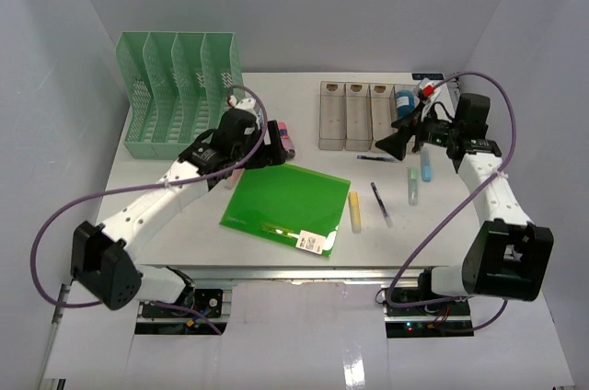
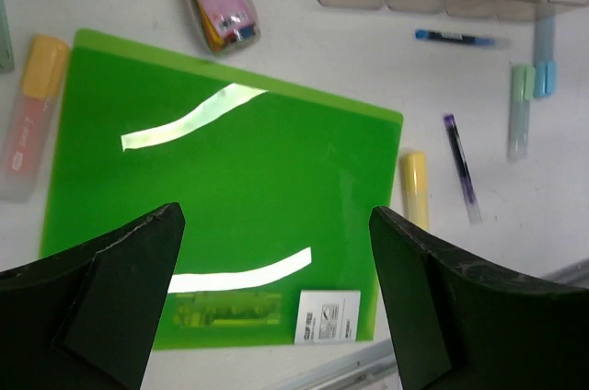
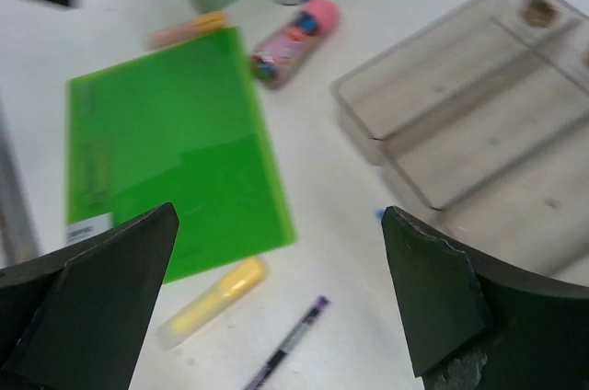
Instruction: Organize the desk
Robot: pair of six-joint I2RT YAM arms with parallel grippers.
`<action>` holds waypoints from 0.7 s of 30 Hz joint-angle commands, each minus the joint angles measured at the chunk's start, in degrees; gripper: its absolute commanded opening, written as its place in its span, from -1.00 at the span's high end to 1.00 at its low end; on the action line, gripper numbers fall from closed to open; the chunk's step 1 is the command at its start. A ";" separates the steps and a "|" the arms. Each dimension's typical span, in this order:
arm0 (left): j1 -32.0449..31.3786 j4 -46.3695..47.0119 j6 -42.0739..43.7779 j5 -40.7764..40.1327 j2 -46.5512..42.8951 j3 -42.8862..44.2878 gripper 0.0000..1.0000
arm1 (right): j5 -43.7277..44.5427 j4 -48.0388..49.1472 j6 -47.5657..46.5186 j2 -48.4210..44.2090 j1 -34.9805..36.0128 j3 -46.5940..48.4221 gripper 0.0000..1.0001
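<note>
The white desk (image 1: 300, 100) holds a green folder (image 1: 287, 206) with a white label, lying flat near the front. My left gripper (image 1: 262, 153) hovers open and empty over the folder's back edge; the left wrist view shows the folder (image 2: 221, 197) between its spread fingers (image 2: 275, 212). My right gripper (image 1: 396, 142) hovers open and empty in front of the clear tray (image 1: 363, 114). In the right wrist view (image 3: 278, 215) it hangs above the bare desk, with a yellow highlighter (image 3: 212, 303) and a purple pen (image 3: 290, 339) below.
A green file rack (image 1: 175, 96) stands back left. Loose items: pink tube (image 1: 287, 140), orange highlighter (image 2: 32, 114), yellow highlighter (image 1: 354, 211), purple pen (image 1: 381, 203), blue pen (image 1: 377, 158), green highlighter (image 1: 413, 185), blue highlighter (image 1: 426, 167). A metal rail (image 1: 294, 270) edges the front.
</note>
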 commanded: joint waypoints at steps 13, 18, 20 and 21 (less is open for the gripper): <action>1.89 -8.54 8.93 -25.50 33.55 28.41 -0.93 | -16.78 5.71 7.34 -21.49 0.45 -21.20 -0.95; 4.24 -9.96 9.06 -24.60 41.22 36.42 -0.93 | -16.53 5.95 7.19 -21.41 0.03 -21.69 -0.95; 5.08 -11.10 8.58 -24.85 43.15 38.95 -0.93 | -16.38 5.98 7.23 -21.31 -0.02 -21.66 -0.95; 5.48 -11.66 8.31 -24.97 44.03 40.14 -0.93 | -16.32 5.98 7.28 -21.29 -0.04 -21.62 -0.95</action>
